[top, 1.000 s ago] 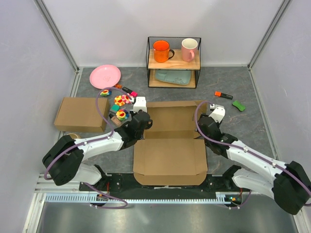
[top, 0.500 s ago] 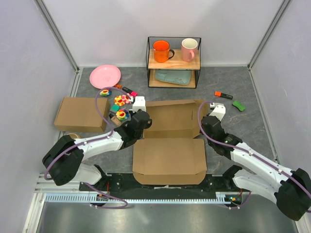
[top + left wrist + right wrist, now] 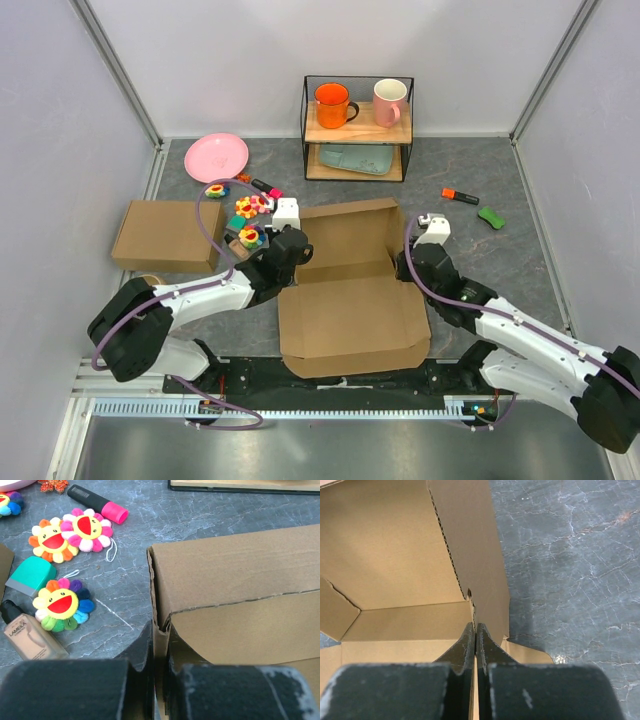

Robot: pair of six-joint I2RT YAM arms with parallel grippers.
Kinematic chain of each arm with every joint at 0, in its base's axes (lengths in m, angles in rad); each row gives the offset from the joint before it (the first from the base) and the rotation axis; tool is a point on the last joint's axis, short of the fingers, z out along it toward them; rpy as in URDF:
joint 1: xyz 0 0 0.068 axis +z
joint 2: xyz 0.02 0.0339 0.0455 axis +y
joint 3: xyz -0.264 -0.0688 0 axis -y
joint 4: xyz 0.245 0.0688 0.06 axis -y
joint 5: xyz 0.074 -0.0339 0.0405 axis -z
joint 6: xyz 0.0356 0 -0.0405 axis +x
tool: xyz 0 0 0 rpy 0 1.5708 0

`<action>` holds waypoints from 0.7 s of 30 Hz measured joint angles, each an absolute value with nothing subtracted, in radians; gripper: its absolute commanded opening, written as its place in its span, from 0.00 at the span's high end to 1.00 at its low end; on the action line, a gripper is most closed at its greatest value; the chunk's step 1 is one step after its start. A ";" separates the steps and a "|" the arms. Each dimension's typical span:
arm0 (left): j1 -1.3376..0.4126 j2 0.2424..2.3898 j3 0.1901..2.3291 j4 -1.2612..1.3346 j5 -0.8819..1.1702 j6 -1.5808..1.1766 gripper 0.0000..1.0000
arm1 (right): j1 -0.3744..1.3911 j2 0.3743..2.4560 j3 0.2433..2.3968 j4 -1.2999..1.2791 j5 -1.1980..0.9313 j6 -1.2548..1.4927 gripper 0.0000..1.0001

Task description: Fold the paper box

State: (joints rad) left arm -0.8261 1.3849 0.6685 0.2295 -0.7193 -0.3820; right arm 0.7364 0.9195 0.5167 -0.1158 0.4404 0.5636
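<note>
The paper box (image 3: 350,310) lies open in the middle of the table, its front panel flat and its back part raised into walls. My left gripper (image 3: 298,268) is shut on the box's left side wall; in the left wrist view (image 3: 160,635) the cardboard (image 3: 235,580) sits pinched between the two fingers. At the right wall, my right gripper (image 3: 408,265) is shut. In the right wrist view (image 3: 475,627) its fingertips meet right at the near end of that wall's corrugated edge (image 3: 451,550), with the cardboard pinched between them.
A closed cardboard box (image 3: 167,235) sits at the left. Plush flowers (image 3: 62,602), a pink marker (image 3: 97,502) and a foundation bottle (image 3: 27,637) lie beside the left wall. Behind stand a pink plate (image 3: 216,157) and a wire shelf (image 3: 358,128) with mugs. An orange marker (image 3: 460,196) lies at the right.
My right gripper has shut and moved left towards the box's right wall. The box has turned slightly and its back part stands higher. The left gripper keeps its hold.
</note>
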 measured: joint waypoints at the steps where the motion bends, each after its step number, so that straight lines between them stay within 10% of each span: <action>1: -0.826 1.385 0.669 0.229 -0.722 -0.382 0.98 | 0.738 0.926 0.517 -0.108 0.439 0.562 0.92; 12: -0.830 1.390 0.660 0.264 -0.722 -0.381 0.98 | 0.756 0.907 0.547 -0.140 0.407 0.520 0.37; 21: -0.832 1.387 0.647 0.288 -0.724 -0.380 0.98 | 0.755 0.790 0.731 -0.250 0.535 0.422 0.32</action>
State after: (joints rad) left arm -0.8318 1.3872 0.6472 0.2882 -0.7242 -0.3798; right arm 0.7551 0.7898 0.7307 -0.2504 0.5350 0.4225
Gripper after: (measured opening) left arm 0.079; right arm 0.712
